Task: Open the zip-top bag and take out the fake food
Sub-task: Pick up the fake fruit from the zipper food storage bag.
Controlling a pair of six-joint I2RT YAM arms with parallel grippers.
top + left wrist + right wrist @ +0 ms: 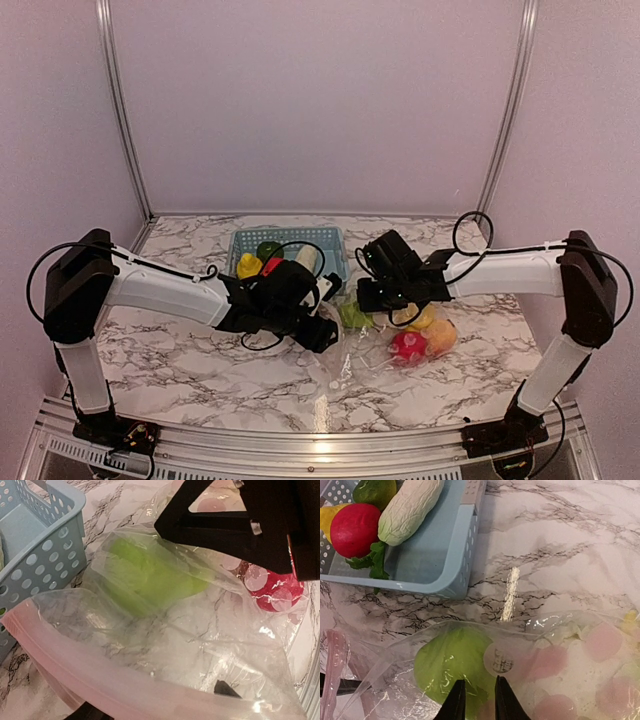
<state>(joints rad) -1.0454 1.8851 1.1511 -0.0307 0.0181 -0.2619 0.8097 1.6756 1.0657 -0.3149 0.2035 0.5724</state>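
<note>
- The right wrist view lets us see into the blue basket [457, 565]: red fruit [355, 529], pale ribbed vegetable [410, 505], green fruit [375, 490], yellow fruit [329, 517].
- The zip-top bag [395, 350] lies just in front of the basket, to its right, holding more fake food [408, 345] (green piece [150, 577] nearest the basket).
- The left wrist view shows the pink zipper strip [100, 680], lying across the left gripper [322, 337], whose jaws are spread wide.
- The right gripper [478, 680] has its fingers nearly together over the bag. We can't tell if it is pinching.
- Marble table [170, 360], lilac walls [320, 100].
</note>
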